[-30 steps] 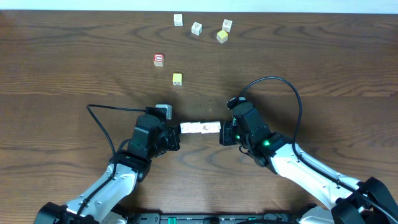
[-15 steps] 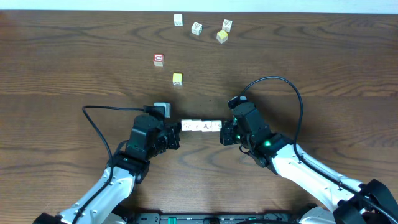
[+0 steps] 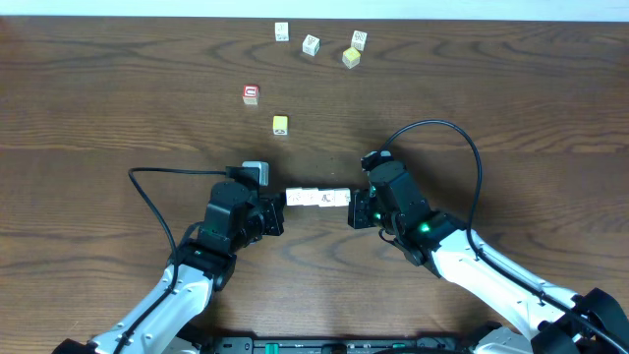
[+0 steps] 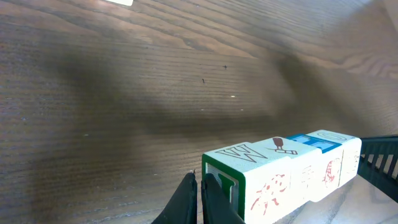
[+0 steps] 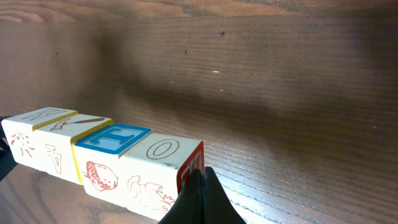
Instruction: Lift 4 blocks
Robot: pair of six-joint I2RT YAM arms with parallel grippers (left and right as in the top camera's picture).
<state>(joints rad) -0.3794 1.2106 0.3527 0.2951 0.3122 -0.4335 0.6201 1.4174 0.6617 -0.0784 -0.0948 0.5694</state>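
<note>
Four white blocks (image 3: 317, 199) form one straight row end to end, pinched between my two grippers. In the left wrist view the row of blocks (image 4: 286, 168) shows red and teal prints, and my left gripper (image 4: 199, 182) is shut, its closed tips pressed against the green-framed end face. My right gripper (image 5: 200, 178) is also shut, pushing on the red-framed end of the row (image 5: 106, 155). From overhead, the left gripper (image 3: 282, 205) and right gripper (image 3: 352, 205) face each other. The row appears raised off the wood, its shadow lying behind it.
At the back stand three white cubes (image 3: 282, 31) (image 3: 311, 45) (image 3: 359, 39) and a yellow cube (image 3: 351, 58). A red cube (image 3: 251, 94) and another yellow cube (image 3: 280, 124) sit nearer. Black cables (image 3: 432, 126) loop beside each arm.
Both grippers and the pinched row have risen slightly, staying nearly in place in the overhead view. The left arm's cable has swung left. The grip is unchanged.
</note>
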